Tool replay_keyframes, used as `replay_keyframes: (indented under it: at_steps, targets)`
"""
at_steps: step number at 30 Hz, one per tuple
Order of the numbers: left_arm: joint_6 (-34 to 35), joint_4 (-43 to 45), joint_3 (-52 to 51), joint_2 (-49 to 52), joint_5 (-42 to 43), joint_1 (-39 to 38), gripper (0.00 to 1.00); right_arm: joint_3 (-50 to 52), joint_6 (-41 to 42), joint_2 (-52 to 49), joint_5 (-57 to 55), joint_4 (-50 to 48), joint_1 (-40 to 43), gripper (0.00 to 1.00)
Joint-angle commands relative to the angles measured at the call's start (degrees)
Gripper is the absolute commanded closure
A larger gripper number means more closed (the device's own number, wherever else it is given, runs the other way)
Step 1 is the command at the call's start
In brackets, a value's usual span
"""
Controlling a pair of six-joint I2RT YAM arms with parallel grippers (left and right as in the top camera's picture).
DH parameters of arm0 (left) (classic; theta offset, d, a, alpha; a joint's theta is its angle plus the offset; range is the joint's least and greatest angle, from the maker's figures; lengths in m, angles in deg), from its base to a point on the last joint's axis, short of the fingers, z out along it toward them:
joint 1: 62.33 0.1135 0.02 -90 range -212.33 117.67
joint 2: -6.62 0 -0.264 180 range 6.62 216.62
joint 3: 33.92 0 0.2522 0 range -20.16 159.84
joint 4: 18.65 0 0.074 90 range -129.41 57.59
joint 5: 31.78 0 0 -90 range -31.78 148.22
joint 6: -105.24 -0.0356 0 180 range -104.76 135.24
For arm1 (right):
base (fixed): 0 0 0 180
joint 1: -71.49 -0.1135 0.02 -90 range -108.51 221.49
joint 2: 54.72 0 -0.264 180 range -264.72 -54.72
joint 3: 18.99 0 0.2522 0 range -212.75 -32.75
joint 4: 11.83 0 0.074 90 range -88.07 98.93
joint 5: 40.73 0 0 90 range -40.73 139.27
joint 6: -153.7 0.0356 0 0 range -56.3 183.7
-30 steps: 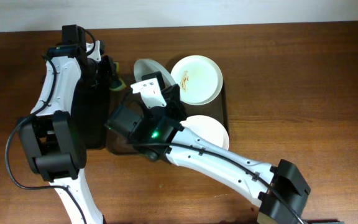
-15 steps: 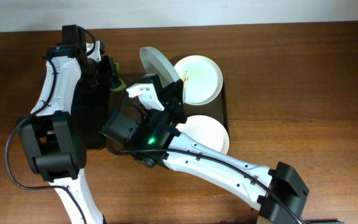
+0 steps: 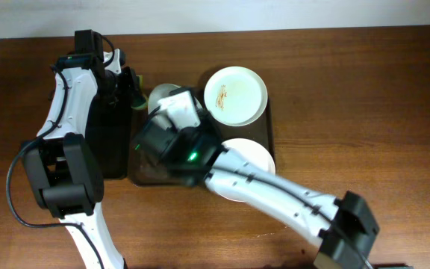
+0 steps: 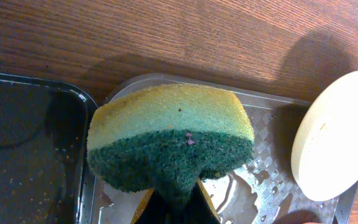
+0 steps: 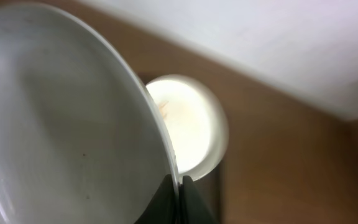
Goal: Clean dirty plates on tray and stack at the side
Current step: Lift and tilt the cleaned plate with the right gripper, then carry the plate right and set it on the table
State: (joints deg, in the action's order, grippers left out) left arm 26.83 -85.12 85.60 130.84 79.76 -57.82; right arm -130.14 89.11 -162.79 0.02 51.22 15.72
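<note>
My right gripper (image 5: 179, 194) is shut on the rim of a white plate (image 5: 61, 124), held tilted on edge above the tray's left end. From overhead a good part of that held plate (image 3: 163, 93) shows past my wrist. My left gripper (image 4: 179, 208) is shut on a yellow and green sponge (image 4: 169, 140), close beside the held plate (image 4: 337, 137). A second plate (image 3: 235, 95) with orange-brown smears lies at the tray's far end. A third plate (image 3: 251, 155) lies nearer, partly under my right arm. The tray (image 3: 269, 127) is wet (image 4: 260, 180).
A smaller black tray (image 3: 112, 142) with crumbs lies left of the brown tray, under my left arm, and also shows in the left wrist view (image 4: 23, 155). Bare wooden table (image 3: 364, 112) stretches to the right. My right arm crosses the tray from the near right.
My right wrist has turned and swung the held plate left and down, from above the smeared plate towards the sponge. The left arm and sponge have stayed put.
</note>
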Motion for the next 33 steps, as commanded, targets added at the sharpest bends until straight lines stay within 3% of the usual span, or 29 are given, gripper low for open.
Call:
replay_keyframes:
  at_steps: [1,6,9,17,25,33]
  targets:
    - [-1.0,0.0,0.3,-1.2,-0.4,0.1,0.99,-0.1,0.0,4.1,28.6,2.3,9.4,0.96]
    - [-1.0,0.0,0.3,-1.2,-0.4,0.1,0.99,-0.1,-4.5,4.8,51.8,4.7,27.0,0.96]
    - [-1.0,-0.1,0.3,-1.2,-0.4,-0.5,0.99,-0.1,-5.5,4.8,60.4,5.5,38.5,0.96]
    - [-1.0,0.2,0.3,-1.2,-6.3,-4.3,0.99,0.0,-5.7,3.4,62.1,10.4,61.9,0.96]
    - [-1.0,0.6,0.3,-1.2,-6.6,-5.4,0.99,5.7,-6.1,-1.4,57.5,8.2,67.5,0.96]
    - [-1.0,0.6,0.3,-1.2,-6.6,-5.4,0.99,16.7,-2.0,-2.4,51.5,-0.3,69.7,0.96]
